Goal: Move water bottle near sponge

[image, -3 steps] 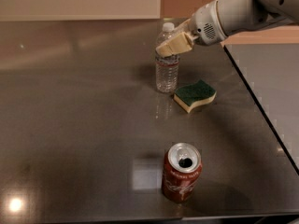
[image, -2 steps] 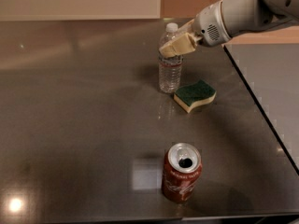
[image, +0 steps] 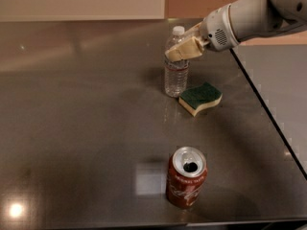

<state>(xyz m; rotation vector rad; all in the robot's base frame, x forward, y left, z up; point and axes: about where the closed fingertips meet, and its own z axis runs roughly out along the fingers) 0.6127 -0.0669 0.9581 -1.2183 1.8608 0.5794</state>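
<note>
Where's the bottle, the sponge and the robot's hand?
bottle (image: 175, 83), camera view, clear lower body.
sponge (image: 201, 94), camera view, green top.
hand (image: 175, 52), camera view, beige end, against the bottle's upper part.

Water bottle: clear, ribbed, white cap, stood upright on the counter, just left of the sponge. Sponge is laid flat, green side up, yellow foam beneath. Gripper is seen at the bottle's upper body.

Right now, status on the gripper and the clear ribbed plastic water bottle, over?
Gripper at neck of clear ribbed water bottle. Bottle upright, close beside green-topped yellow sponge. Red soda can stands apart, nothing blocking.
</note>
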